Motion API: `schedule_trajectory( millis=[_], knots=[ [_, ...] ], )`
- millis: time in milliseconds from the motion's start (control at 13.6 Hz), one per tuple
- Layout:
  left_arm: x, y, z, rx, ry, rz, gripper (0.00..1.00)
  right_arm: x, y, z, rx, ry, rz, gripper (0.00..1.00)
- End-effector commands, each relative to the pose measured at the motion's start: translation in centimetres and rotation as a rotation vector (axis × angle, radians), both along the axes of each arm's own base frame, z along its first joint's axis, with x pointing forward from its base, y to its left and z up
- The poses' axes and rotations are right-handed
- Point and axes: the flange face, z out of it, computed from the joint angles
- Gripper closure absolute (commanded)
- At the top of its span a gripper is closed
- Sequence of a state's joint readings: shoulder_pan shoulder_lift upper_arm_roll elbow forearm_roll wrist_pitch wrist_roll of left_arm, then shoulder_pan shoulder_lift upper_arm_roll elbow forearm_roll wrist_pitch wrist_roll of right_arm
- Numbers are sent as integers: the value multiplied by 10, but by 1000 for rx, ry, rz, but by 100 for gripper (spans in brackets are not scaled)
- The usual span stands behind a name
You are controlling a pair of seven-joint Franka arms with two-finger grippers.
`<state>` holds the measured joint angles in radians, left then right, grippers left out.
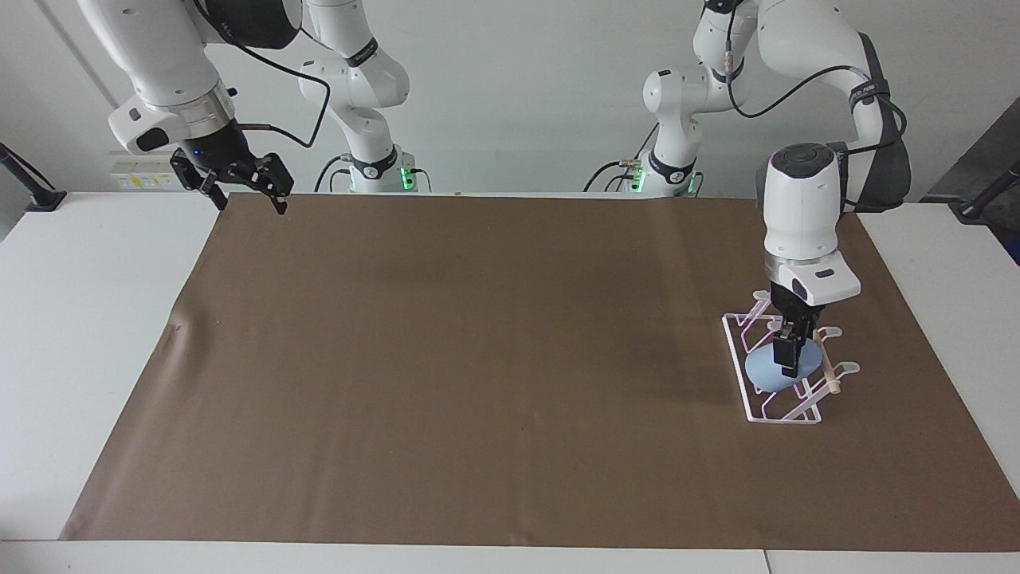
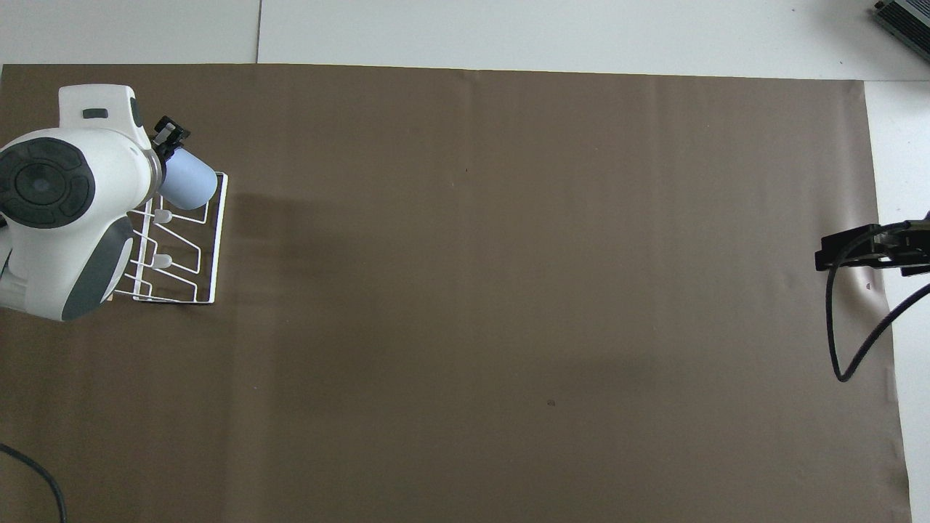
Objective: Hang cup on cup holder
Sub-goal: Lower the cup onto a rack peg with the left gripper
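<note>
While the right gripper (image 1: 247,190) waits up over the mat's (image 1: 478,359) edge at its own end of the table, fingers spread and holding nothing, the left gripper (image 1: 787,357) does the work. It is down at the holder (image 1: 737,355), at the left arm's end of the table, pinching the cup (image 1: 765,371) by its rim. The cup lies tipped on its side among the prongs at the end of the rack farther from the robots. Whether a prong is already inside it I cannot tell. This looks like the placing step, nearly done. Next, I'd guess, the cup must settle onto the prong before the fingers part; letting go too early could let it slide off.
</note>
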<state>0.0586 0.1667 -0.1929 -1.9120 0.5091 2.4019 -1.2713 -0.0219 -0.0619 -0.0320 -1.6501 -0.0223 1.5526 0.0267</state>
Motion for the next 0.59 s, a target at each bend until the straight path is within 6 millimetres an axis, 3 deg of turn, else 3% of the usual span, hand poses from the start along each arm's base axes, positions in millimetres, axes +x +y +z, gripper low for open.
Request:
schedule_trajectory(
  millis=[0, 73, 147, 220, 294, 367, 514],
  knots=[
    [-13, 2, 2, 13, -22, 2, 100, -6, -2, 0, -21, -18, 5, 0],
    [-13, 3, 3, 13, -22, 4, 100, -6, -3, 0, -21, -19, 4, 0],
    [-12, 3, 5, 14, -23, 6, 85, -6, -3, 0, -21, -19, 2, 0],
    [-11, 3, 6, 16, -24, 4, 66, -6, -3, 0, -20, -21, 4, 0],
    [-11, 4, 7, 19, -21, 4, 38, -6, -3, 0, -19, -19, 4, 0],
    [-11, 4, 7, 20, -19, 4, 17, -6, -3, 1, -18, -21, 4, 0],
    [-11, 2, 8, 21, -18, 3, 11, -6, -3, 0, -18, -19, 4, 0]
  ],
)
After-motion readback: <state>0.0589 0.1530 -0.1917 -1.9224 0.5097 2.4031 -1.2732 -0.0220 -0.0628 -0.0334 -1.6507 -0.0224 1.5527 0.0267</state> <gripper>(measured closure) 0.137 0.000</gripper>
